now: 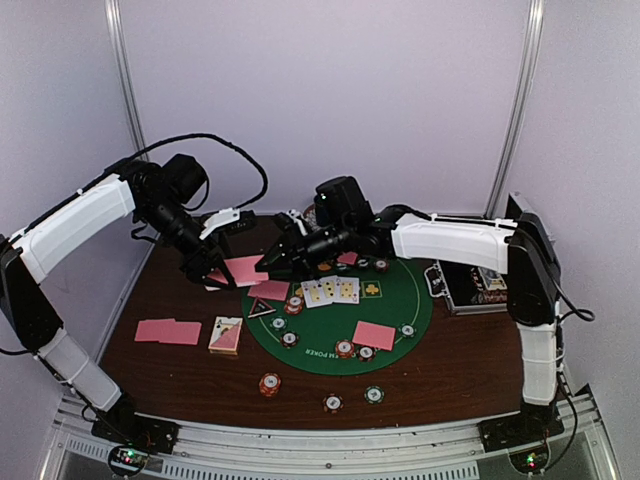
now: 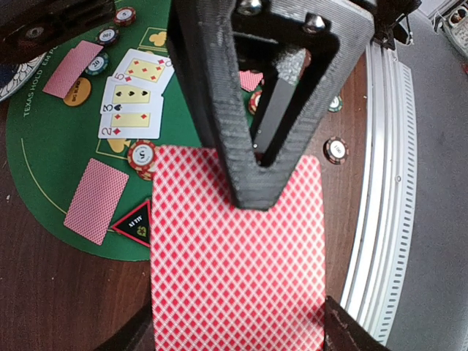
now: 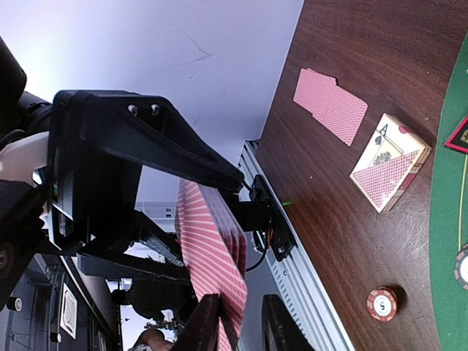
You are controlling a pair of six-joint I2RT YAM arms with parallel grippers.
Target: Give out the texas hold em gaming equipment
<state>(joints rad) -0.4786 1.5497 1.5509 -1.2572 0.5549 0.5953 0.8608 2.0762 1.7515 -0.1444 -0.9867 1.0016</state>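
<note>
Hanging above the surface by the far left rim of the green mat, the left pincer clenches a pink-backed card. The right pincer sets its fingers astride that card's edge; whether they grip it cannot be told.

I'm working in a robot test cell, a lab booth rather than a card room. Plain white wall panels are framed by silver metal posts. A ribbed aluminium rail carries both arm bases. The dark brown wooden table is staged with a round green felt mat and pink-backed playing cards.
</note>
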